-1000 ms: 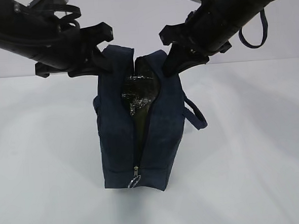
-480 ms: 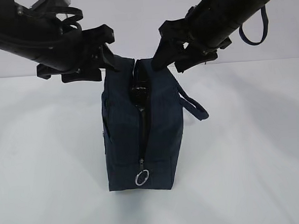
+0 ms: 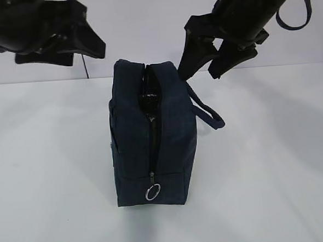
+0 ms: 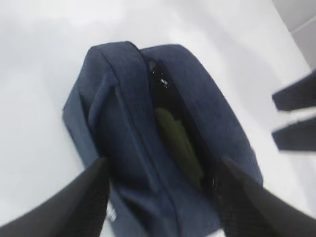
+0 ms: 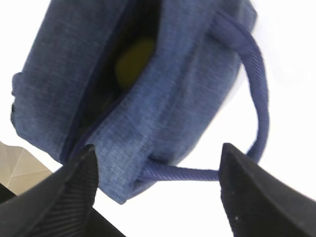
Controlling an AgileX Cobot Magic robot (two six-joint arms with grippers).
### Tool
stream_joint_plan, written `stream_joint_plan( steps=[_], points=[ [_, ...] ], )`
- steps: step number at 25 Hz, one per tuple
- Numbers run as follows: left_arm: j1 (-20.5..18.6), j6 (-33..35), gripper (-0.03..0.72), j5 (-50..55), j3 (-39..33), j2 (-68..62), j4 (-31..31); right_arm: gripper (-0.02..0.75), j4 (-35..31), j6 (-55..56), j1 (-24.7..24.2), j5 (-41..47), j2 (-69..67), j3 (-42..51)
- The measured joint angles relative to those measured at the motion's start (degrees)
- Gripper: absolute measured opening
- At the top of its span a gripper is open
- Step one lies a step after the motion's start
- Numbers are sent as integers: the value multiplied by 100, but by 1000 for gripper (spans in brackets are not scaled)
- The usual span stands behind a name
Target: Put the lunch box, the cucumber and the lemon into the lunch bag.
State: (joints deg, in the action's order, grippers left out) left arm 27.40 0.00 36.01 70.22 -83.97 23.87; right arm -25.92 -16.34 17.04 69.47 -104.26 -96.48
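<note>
Exterior view: lunch bag [image 3: 151, 135] stood upright on the white tabletop [image 3: 274, 174], zipper slit facing the camera, ring pull [image 3: 152, 192] low near the base, strap handle [image 3: 207, 110] off its right side. A second before, both claws had pinched the top edges and held the mouth wide, foil lining showing. Now the left claw [image 3: 77, 44] was lifted clear and well left of the bag, and the right claw [image 3: 210, 60] hung just above the right top corner, fingers spread, not touching fabric. Mouth had sagged to a narrow slit.

Left wrist view: left claw [image 4: 160, 190] spread wide above the bag, gripping nothing. Through the slit, an olive-green shape [image 4: 177, 145], likely the cucumber; blurry.

Right wrist view: right claw [image 5: 158, 182] spread, empty. A yellow patch inside the opening, the lemon [image 5: 134, 61].

Lunch box not visible; can't confirm it's inside. Judgement: bag released after loading, task at or near its end.
</note>
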Motion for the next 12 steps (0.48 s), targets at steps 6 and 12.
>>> stream_joint_plan(
  steps=[6, 12],
  points=[
    [0, 0, 454, 1600, 22, 564, -767, 575, 365, 393, 10, 69, 220, 0],
    [0, -154, 436, 2775, 22, 981, -878, 561, 661, 587, 205, 117, 1040, 31]
  ],
)
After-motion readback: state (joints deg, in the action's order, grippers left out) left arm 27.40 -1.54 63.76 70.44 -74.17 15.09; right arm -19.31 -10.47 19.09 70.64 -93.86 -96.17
